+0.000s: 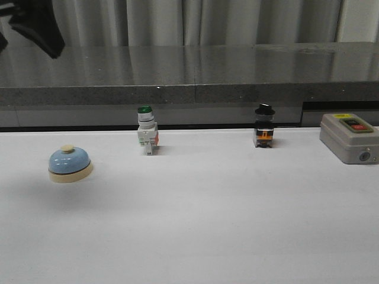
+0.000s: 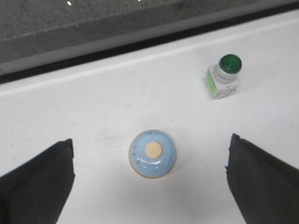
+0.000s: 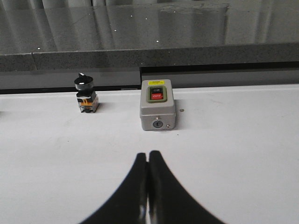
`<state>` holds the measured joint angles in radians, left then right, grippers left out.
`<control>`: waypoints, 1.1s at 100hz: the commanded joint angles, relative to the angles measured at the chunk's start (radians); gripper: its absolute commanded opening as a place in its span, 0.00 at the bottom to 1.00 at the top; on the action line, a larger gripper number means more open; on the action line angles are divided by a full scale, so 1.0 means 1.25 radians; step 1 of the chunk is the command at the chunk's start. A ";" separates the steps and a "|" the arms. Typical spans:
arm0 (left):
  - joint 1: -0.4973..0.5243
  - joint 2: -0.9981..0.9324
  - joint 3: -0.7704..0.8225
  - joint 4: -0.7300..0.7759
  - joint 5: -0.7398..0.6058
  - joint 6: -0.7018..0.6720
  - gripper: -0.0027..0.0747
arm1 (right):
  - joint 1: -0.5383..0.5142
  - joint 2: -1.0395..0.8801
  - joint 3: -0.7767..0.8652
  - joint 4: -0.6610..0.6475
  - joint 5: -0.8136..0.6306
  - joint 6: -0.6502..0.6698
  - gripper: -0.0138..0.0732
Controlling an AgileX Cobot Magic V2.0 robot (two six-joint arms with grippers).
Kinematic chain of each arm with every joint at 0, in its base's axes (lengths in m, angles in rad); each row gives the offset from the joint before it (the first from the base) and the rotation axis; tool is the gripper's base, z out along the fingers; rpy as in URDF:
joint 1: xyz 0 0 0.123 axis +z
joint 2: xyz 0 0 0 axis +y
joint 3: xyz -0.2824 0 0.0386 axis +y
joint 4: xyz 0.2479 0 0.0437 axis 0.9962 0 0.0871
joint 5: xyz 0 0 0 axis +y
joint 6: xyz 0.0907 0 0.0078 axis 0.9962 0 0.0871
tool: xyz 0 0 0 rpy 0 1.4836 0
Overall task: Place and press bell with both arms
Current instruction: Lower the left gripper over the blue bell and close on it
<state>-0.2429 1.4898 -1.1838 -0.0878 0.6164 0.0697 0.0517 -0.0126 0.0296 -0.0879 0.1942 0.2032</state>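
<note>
Bell first: the small light-blue glossy dome bell (image 1: pixel 70 164) with its cream round base and cream button sits on the white bench (image 1: pixel 195 225) at the far left, free of any grip. In the left wrist view the same bell (image 2: pixel 153 153) lies between the two dark fingers (image 2: pixel 35 179) of the left tool (image 2: pixel 152 179), which stands wide, both fingers well apart from the dome.

The dome looks smooth, hard and curved, so the main risk I see is the fingers closing high on it and squeezing it out sideways; a low grip at the flatter cream base would probably hold better. An off-centre closing could also push the bell along the slick, matt bench.

Next along stands the white plastic pushbutton switch with a green cap (image 1: pixel 146 130), blocky and narrow-footed. It is near enough to the bell that a wide sweep could tip it.

Further right is a small black-knobbed selector switch with an orange band (image 1: pixel 264 126), then a grey rectangular box with a red button (image 1: pixel 349 137) at the far right edge.

The right tool (image 3: pixel 148 186) has its curved black fingers pressed together, holding nothing. Pressing the small cream button with that blunt tip could slip off and shove the bell.
</note>
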 commanded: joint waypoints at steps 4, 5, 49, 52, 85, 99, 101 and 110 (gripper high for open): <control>-0.007 0.042 -0.073 -0.017 0.019 -0.001 0.84 | -0.002 0.004 -0.003 -0.010 -0.061 -0.005 0.08; -0.007 0.049 -0.077 -0.017 0.021 -0.001 0.84 | -0.002 0.004 -0.003 -0.010 -0.061 -0.005 0.08; -0.009 0.228 -0.107 -0.038 0.019 -0.001 0.84 | -0.002 0.004 -0.003 -0.010 -0.061 -0.005 0.08; -0.009 0.236 -0.107 -0.038 0.015 -0.001 0.84 | -0.002 0.004 -0.003 -0.010 -0.061 -0.005 0.08; -0.009 0.325 -0.107 -0.039 -0.020 -0.001 0.84 | -0.002 0.004 -0.003 -0.010 -0.061 -0.005 0.08; -0.009 0.342 -0.107 -0.041 -0.046 -0.001 0.84 | -0.002 0.004 -0.003 -0.010 -0.061 -0.005 0.08; -0.009 0.344 -0.107 -0.043 -0.048 -0.001 0.84 | -0.002 0.004 -0.003 -0.010 -0.061 -0.005 0.08; -0.009 0.352 -0.107 -0.043 -0.050 -0.001 0.84 | -0.002 0.004 -0.003 -0.010 -0.061 -0.005 0.08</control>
<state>-0.2453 1.9686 -1.2873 -0.1271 0.5955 0.0713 0.0517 -0.0126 0.0296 -0.0879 0.1942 0.2032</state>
